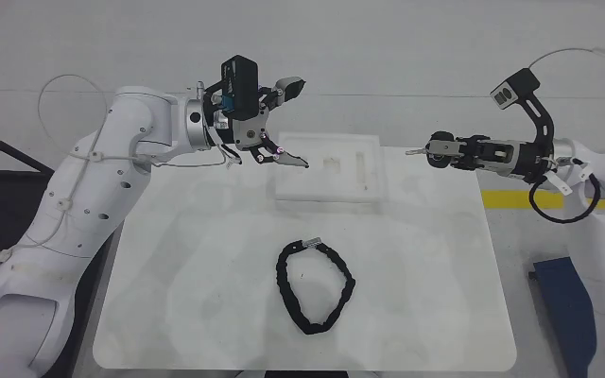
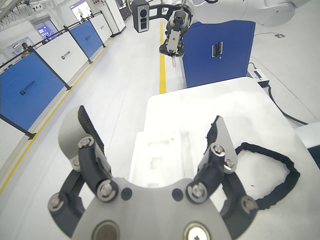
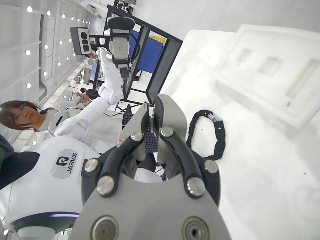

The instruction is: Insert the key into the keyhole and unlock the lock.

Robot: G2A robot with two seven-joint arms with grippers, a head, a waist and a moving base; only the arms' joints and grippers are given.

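A black fabric-covered chain lock (image 1: 315, 286) lies in a loop on the white table (image 1: 189, 283), its metal lock head (image 3: 213, 119) at one end. My right gripper (image 1: 418, 150) hangs above the table's far right edge, shut on a small key (image 2: 173, 61) that sticks out past its fingertips. In the right wrist view the right gripper (image 3: 150, 112) has its jaws pressed together, with the chain lock (image 3: 215, 136) farther off. My left gripper (image 1: 295, 123) is open and holds nothing, raised at the table's far middle beside the foam tray (image 1: 331, 168). Its wide-spread fingers (image 2: 82, 123) frame the tray (image 2: 160, 151).
The white foam tray (image 3: 270, 76) with rectangular recesses sits at the table's far middle. A blue cabinet (image 2: 220, 48) stands beyond the table on the right arm's side. A person stands behind the robot, touching nothing on the table.
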